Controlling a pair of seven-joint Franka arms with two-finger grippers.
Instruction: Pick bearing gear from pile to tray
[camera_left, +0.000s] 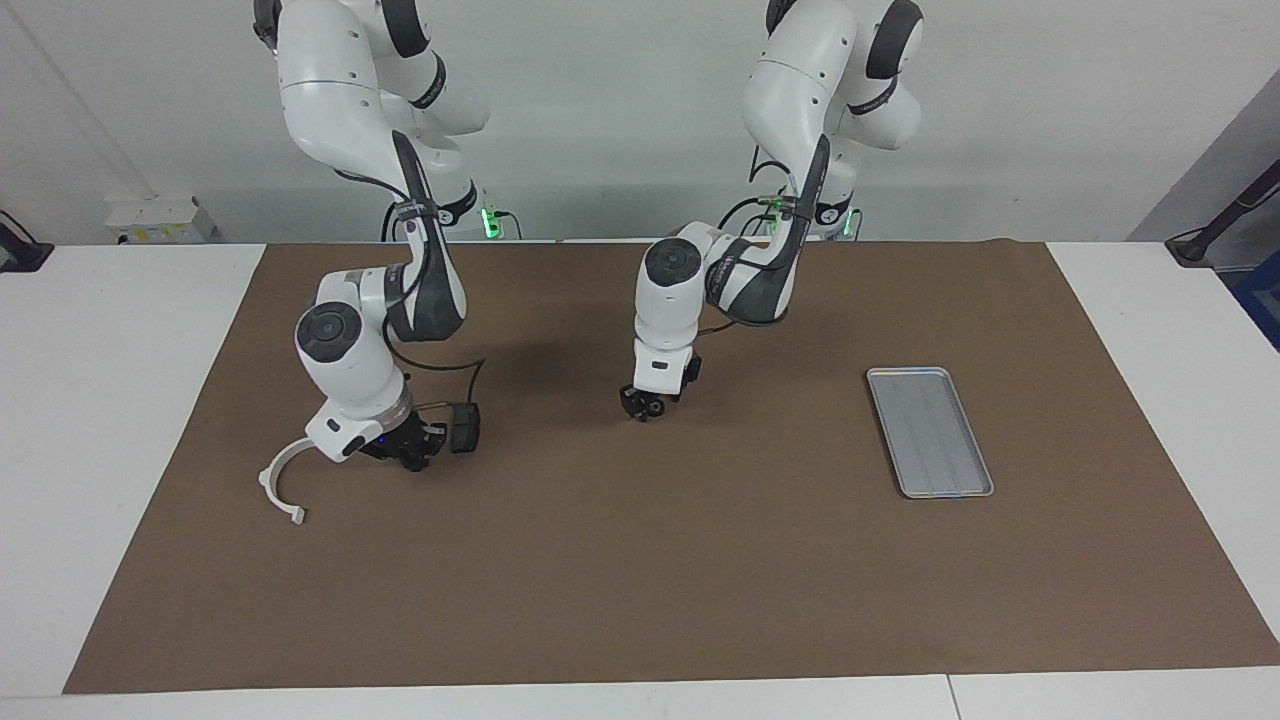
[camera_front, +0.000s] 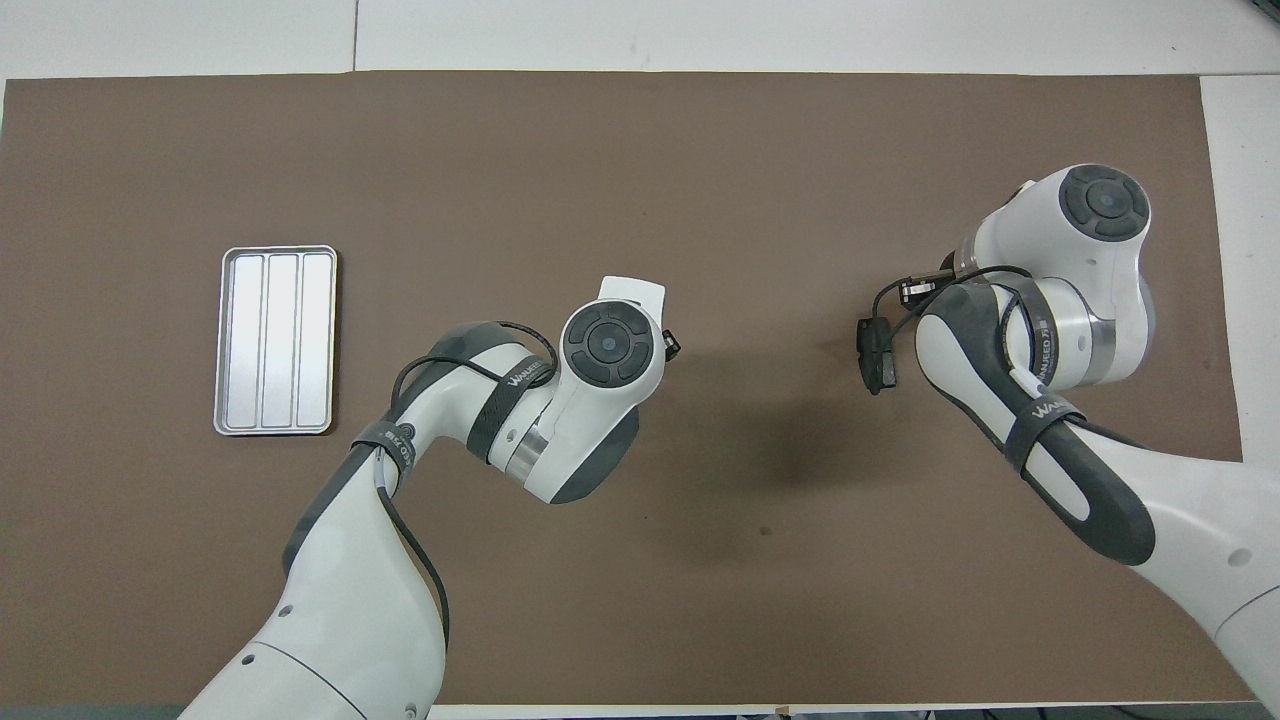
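The silver tray (camera_left: 930, 432) (camera_front: 275, 340) lies bare on the brown mat toward the left arm's end. Of the pile I see only the white half-ring bracket (camera_left: 265, 483), at the right arm's end of the mat. My right gripper (camera_left: 412, 460) is down at the mat right beside the bracket and is shut. The bearing gear is hidden, and I cannot tell if anything sits between the fingertips. My left gripper (camera_left: 645, 405) hangs a little above the middle of the mat, over bare mat. In the overhead view both grippers are partly covered by their own wrists.
A small black box on a cable (camera_left: 462, 428) (camera_front: 876, 352) hangs from the right arm's wrist beside its gripper. The brown mat (camera_left: 640, 580) covers most of the white table. Bare mat lies between the two arms and around the tray.
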